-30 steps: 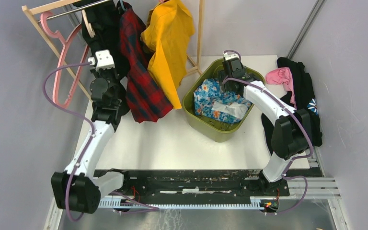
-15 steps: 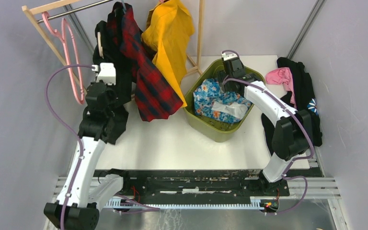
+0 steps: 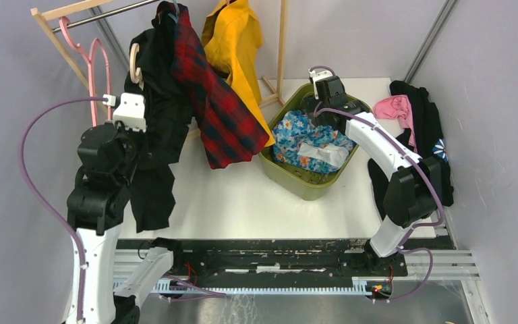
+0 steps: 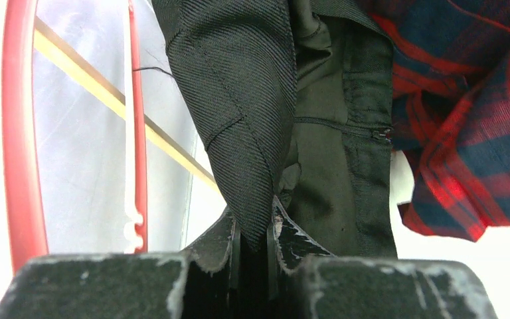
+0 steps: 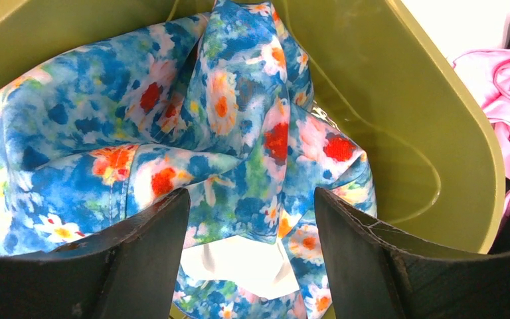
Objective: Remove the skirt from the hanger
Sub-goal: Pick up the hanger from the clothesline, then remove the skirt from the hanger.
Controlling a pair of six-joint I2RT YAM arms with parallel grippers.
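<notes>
While the right gripper (image 5: pixel 249 196) hangs with its jaws spread wide and empty, the green bin (image 5: pixel 398 119) sits directly beneath it, holding a blue floral garment (image 5: pixel 226 119) with a white piece (image 5: pixel 239 262) among its folds. The left gripper (image 4: pixel 252 229) is pinched tight on a fold of the black skirt (image 4: pixel 252 100), which rises ahead of its fingers, with a plaid shirt (image 4: pixel 465 133) just to its right.

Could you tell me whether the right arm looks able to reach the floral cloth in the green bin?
Probably yes: the right gripper hangs just above the floral cloth in the green bin, fingers apart, with nothing between them.
</notes>
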